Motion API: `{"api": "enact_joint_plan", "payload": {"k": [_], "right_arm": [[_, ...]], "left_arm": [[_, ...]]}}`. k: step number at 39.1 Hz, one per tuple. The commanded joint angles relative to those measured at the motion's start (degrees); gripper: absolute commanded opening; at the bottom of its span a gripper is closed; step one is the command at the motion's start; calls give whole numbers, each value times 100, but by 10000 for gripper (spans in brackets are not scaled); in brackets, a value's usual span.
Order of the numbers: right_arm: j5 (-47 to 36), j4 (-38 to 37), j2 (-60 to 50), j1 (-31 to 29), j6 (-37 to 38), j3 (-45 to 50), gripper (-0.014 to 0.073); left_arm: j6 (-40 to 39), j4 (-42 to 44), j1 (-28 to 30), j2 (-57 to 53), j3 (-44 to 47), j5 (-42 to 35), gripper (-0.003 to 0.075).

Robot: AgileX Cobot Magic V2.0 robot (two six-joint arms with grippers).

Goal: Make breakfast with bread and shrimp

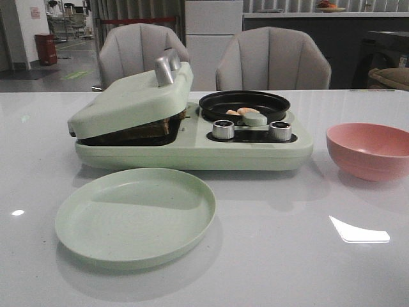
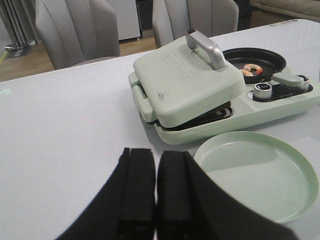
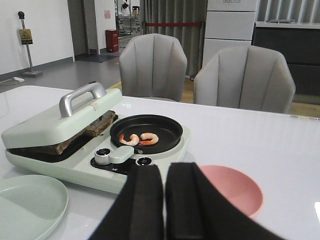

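On the white glossy table (image 1: 268, 256), near its front-left edge, an empty pale green round plate (image 1: 135, 216) is set, just in front of the pale green twin-plate breakfast maker (image 1: 192, 150). Under that appliance's hinged lid (image 1: 131, 102), which is propped at a tilt, the brown-crusted square bread slices (image 3: 75, 137) are sandwiched; only their dark edges can be seen. They are judged to be light, soft and easily crushed or torn, so the metal lid handle (image 1: 167, 67) would have to be lifted first and the bread taken gently by a crust edge. In the black round pan (image 1: 244, 104) on the appliance's right half, the small curled orange-pink shrimp (image 3: 139, 139) are lying; they are judged light, slippery and soft, best pinched across the thickest curve with little force. Toward the table's right edge an empty pink round bowl (image 1: 369, 149) is placed. The left gripper (image 2: 156, 192) is held above bare table with its black fingers pressed nearly together, nothing between them; the right gripper (image 3: 165, 200) is likewise drawn almost together and empty, near the bowl.
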Motion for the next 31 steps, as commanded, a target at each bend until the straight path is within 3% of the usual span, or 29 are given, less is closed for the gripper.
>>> {"api": "enact_joint_plan", "payload": {"k": [1,31], "right_arm": [[-408,28,52,6,-65,-163,142],[-408,28,52,6,-65,-163,139]], "left_arm": [[-64,-56,-25,49,-156,-479,114],[-64,6,3,49,-69,-498,114]]}}
